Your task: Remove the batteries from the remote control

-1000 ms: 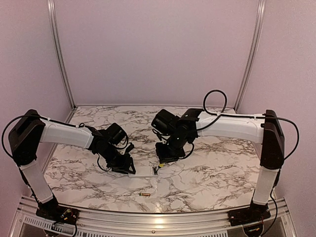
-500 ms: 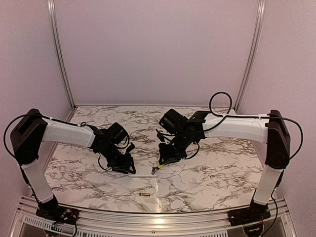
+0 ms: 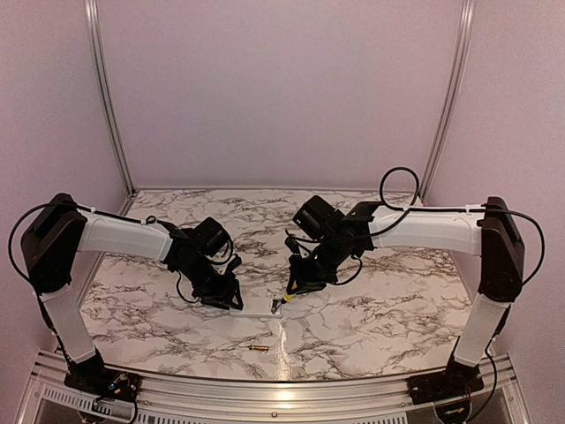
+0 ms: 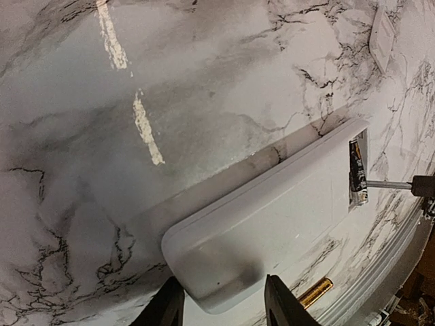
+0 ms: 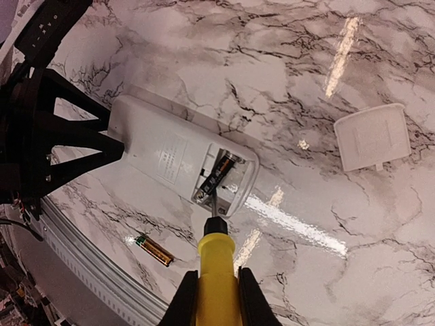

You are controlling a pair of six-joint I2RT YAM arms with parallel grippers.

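While the left gripper [image 4: 224,302] is clamping the left end of the remote control [image 4: 272,224], which is lying flat on the marble table [image 3: 380,318] a little to the near side of its middle, the right gripper [image 5: 217,299] is clenching a yellow-handled screwdriver [image 5: 216,261] and poking its tip into the open battery recess at the remote's right end. One dark battery [image 5: 217,173] is sitting in that recess (whether the tip is actually touching it, I cannot tell), and a coppery-gold battery [image 5: 153,250] is lying loose on the table on the near side of the remote, apart from it. Off to the right of the remote, a small white cover [image 5: 372,136] is lying flat, well apart from it.
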